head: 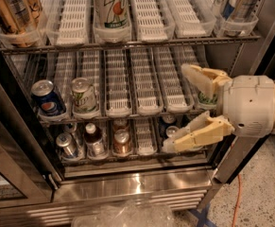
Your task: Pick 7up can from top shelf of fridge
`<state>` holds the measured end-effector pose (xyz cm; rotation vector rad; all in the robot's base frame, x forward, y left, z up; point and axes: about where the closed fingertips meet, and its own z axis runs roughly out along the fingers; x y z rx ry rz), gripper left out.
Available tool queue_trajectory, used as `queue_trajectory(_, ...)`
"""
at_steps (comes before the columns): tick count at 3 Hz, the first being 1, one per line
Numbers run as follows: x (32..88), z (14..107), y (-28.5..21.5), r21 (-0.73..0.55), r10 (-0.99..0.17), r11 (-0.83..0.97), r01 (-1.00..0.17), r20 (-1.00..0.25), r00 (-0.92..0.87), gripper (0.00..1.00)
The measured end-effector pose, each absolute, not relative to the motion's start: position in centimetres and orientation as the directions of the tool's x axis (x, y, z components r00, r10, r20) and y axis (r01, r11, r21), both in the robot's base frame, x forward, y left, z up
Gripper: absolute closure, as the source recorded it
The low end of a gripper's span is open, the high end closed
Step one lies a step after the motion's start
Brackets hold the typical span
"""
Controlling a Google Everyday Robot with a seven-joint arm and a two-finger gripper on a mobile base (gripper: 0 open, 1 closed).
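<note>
- Gripper [177,109] hangs at the right of the view, in front of the right end of the middle rack [141,111]. Its two cream fingers [201,78] are spread wide, one above the other, with nothing between them.
- 7up can [110,4] stands upright well above the gripper and off to its left. It sits at the front of a white slotted lane on the top shelf [149,13], just behind the lane's clear lip, and the picture's edge cuts off its top.
- Gold-brown cans [14,8] stand at the end of that shelf farthest from the gripper, and tall cans [234,6] stand almost straight above it.
- Level with the gripper and to its left, a blue Pepsi can [47,98] and a pale can [84,94] stand side by side on the middle rack.
- A green can [206,98] sits just behind the upper finger, partly hidden by it.
- A small bottle and other cans stand on the lowest rack, below the gripper and to its left.
- The fridge shows its stainless sill [132,186] below the gripper, and an orange cable [236,197] lies on the speckled floor under the arm.
</note>
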<state>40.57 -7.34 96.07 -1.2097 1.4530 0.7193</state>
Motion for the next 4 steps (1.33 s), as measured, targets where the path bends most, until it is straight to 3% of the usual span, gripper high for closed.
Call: queue_trajectory(4,42.4,95.8,-2.6,-0.137,-0.259,0.349,-0.927,-0.965,0.045,0.00)
